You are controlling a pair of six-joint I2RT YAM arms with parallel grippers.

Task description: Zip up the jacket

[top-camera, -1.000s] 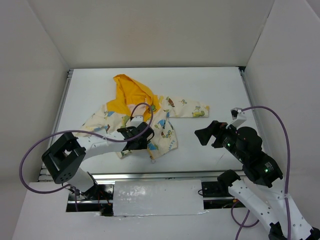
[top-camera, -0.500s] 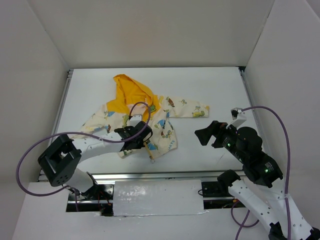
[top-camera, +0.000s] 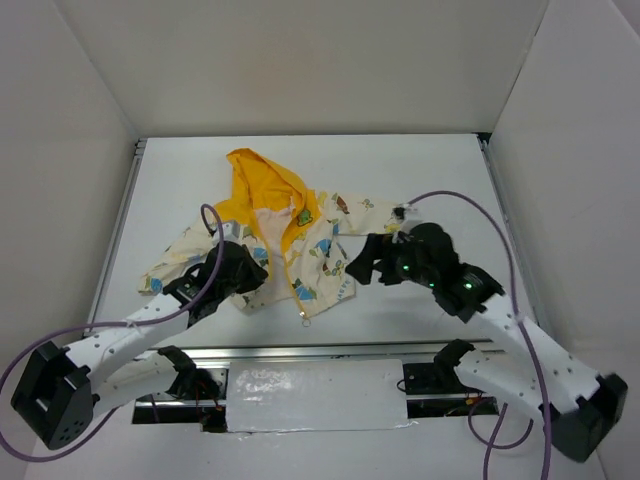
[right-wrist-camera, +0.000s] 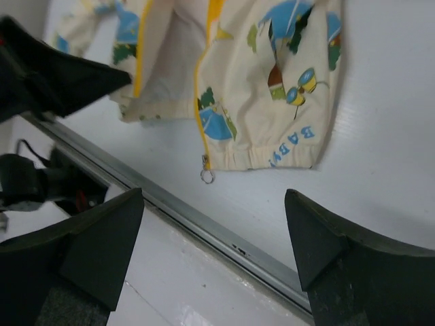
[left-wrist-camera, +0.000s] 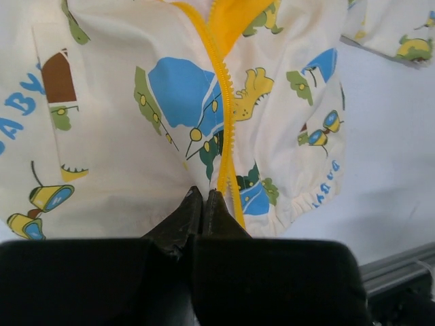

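Observation:
The jacket (top-camera: 300,240) lies open on the white table, cream with cartoon prints, yellow hood (top-camera: 262,185) at the back. Its yellow zipper (left-wrist-camera: 223,129) runs down the front. My left gripper (top-camera: 248,282) is shut on the jacket's bottom hem just left of the zipper; in the left wrist view its fingertips (left-wrist-camera: 204,195) press together at the cloth. The zipper pull (right-wrist-camera: 206,174), with a small ring, hangs at the right panel's hem. My right gripper (right-wrist-camera: 214,197) stands open above the table, just short of the pull, and sits right of the hem (top-camera: 358,268).
A metal rail (top-camera: 300,352) runs along the table's near edge, with a white plate (top-camera: 315,395) beyond it. White walls close in the left, back and right. Purple cables (top-camera: 470,215) loop over both arms. The right sleeve (top-camera: 385,218) stretches toward the right.
My left gripper has shut on the hem and risen a little. The right arm has swung left to the jacket's hem, its jaws narrowing slightly.

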